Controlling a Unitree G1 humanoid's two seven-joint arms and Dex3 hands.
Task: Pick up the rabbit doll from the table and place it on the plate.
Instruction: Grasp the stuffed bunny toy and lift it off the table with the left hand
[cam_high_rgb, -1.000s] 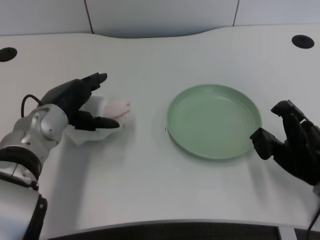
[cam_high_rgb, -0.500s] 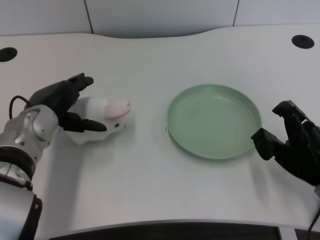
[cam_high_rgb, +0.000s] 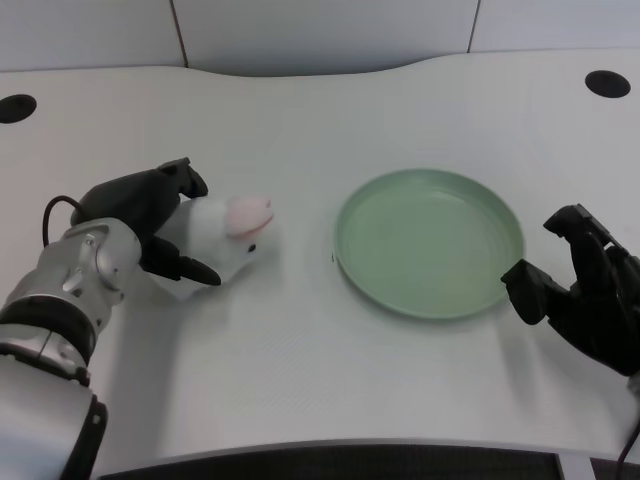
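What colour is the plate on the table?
Pale green; the plate shows plainly in the head view, the only view here.

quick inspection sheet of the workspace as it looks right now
Surface: white table, with two dark round holes near its far corners.
Job's things: rabbit doll lies on the table, left of the green plate; the plate holds nothing.
Clutter: nothing seen.
Hands: left hand wraps around the doll's rear, fingers on both sides; a firm grip cannot be told. Right hand idle beside the plate.
Cables: black cable loops at the left wrist.
Surroundings: pale wall panels behind the table.
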